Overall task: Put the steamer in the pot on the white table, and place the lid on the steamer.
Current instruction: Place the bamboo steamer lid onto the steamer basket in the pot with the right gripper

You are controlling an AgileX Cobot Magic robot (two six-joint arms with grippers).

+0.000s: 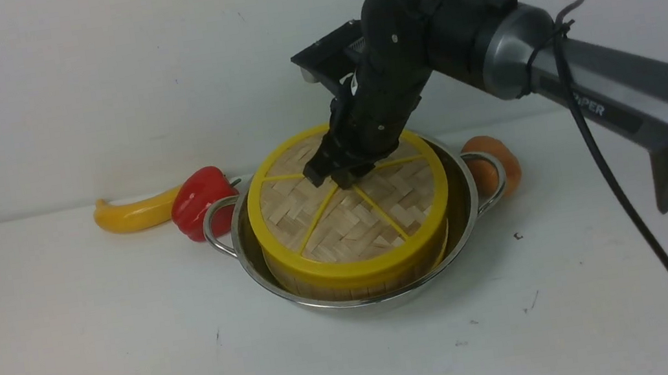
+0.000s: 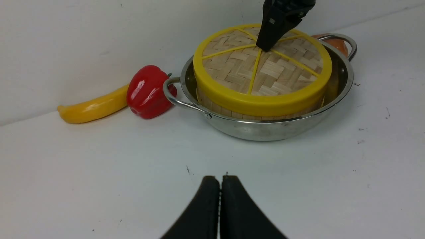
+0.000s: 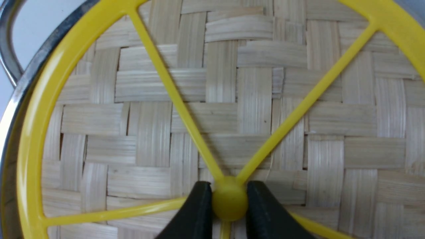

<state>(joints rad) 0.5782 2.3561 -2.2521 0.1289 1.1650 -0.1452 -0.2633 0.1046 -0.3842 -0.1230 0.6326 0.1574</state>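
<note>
Over the pot (image 1: 471, 220), "PIPER" marks the arm (image 1: 614, 89); its pincer (image 3: 229, 202) grips the lid's knob (image 3: 229, 199). Left of the pot, the other pincer (image 2: 220, 199) is nearly closed, worktop (image 1: 98, 325) open.

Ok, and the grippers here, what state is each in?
Left gripper: closed, holding nothing.
Right gripper: closed on the yellow knob of the lid.

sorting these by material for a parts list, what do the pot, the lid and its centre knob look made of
Wide shallow two-handled pot: shiny metal, likely stainless steel, given its bright silvery reflections. Round yellow-rimmed lid: matt woven bamboo, from the crossing pale strips; its glossy, smooth yellow rim looks like plastic, though painted wood is possible. Small yellow centre knob: probably similar plastic.
</note>
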